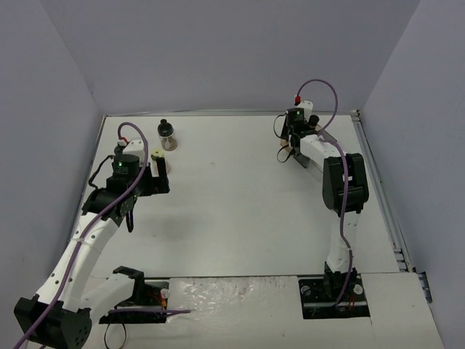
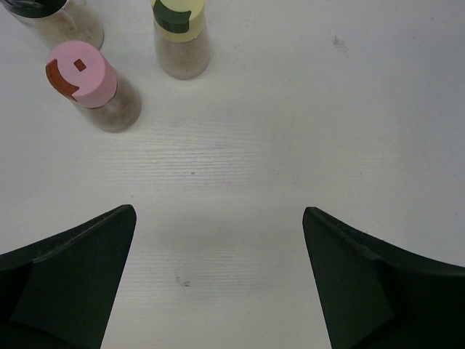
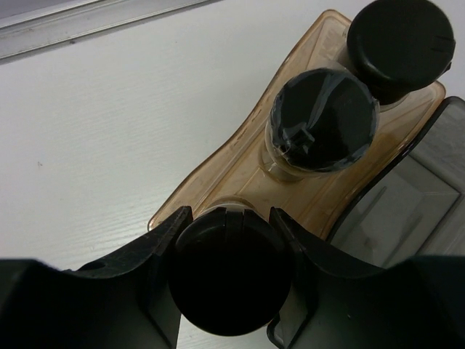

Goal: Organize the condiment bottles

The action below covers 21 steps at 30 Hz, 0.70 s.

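Note:
My right gripper (image 3: 229,218) is shut on a black-capped condiment bottle (image 3: 231,273) standing at the near end of the brown rack (image 3: 240,167). Two more black-capped bottles (image 3: 323,120) (image 3: 399,40) stand further along the same rack. In the top view this gripper (image 1: 288,150) is at the far right of the table. My left gripper (image 2: 219,212) hangs open over bare table with nothing between its fingers. Ahead of it stand a pink-capped bottle (image 2: 81,69), a pale-yellow-capped bottle (image 2: 179,18) and part of a black-capped one (image 2: 36,7).
The rack's clear grey step (image 3: 407,196) lies to the right of the brown one. A metal rail (image 3: 73,22) runs along the table's far edge. Grey walls close in the table on three sides. The left group of bottles (image 1: 166,131) stands at the far left.

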Each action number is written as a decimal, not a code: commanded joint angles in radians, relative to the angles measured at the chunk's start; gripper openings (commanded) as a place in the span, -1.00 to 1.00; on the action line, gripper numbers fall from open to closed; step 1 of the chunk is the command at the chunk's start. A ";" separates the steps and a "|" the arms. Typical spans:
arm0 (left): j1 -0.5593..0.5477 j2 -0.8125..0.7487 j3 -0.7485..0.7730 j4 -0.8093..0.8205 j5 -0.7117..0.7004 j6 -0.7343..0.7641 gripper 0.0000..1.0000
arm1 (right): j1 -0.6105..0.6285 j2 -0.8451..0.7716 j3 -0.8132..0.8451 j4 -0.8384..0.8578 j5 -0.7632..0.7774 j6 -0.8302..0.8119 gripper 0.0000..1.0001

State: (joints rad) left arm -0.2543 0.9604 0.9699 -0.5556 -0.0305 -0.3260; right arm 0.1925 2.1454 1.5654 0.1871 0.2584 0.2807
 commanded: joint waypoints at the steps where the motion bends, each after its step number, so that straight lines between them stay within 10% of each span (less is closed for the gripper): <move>1: 0.007 0.000 0.014 0.050 0.004 -0.007 0.94 | -0.012 -0.002 0.048 0.056 0.038 0.036 -0.42; 21: 0.033 0.029 0.024 0.028 -0.025 -0.038 0.94 | -0.010 -0.248 -0.093 0.003 -0.018 0.048 0.68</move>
State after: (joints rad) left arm -0.2351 0.9670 0.9699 -0.5558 -0.0262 -0.3333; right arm 0.1837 2.0956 1.5091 0.1676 0.2549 0.3150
